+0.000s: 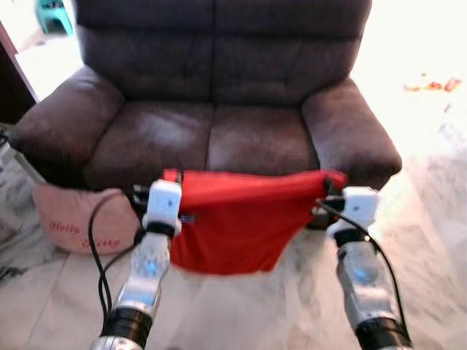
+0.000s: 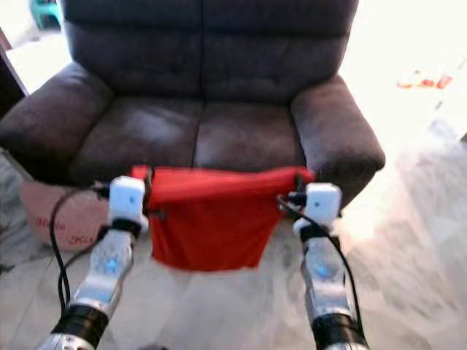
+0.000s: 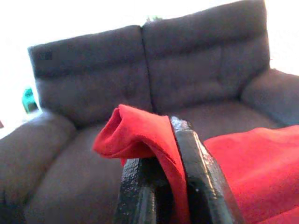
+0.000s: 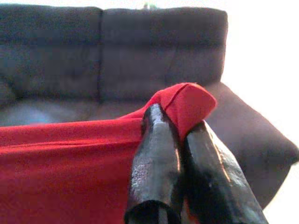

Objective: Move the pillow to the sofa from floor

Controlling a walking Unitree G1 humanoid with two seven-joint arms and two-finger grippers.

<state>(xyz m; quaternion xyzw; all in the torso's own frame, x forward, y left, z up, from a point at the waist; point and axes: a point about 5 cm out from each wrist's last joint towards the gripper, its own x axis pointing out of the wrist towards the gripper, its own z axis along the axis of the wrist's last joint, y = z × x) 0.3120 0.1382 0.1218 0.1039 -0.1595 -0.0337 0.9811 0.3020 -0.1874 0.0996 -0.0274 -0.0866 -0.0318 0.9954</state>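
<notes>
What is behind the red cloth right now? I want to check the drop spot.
Behind the red cloth, held up at its top corners by the left gripper and right gripper, is the brown sofa, its seat cushions bare. The cloth covers the seat's front edge and the floor below.

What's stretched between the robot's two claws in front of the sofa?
A red cloth, pinched at its top corners by the left claw and the right claw. It hangs slack before the sofa, as the head views show.

The limp red cloth (image 1: 233,219) hangs stretched by its top corners before the dark brown sofa (image 1: 211,109), above the floor.
</notes>
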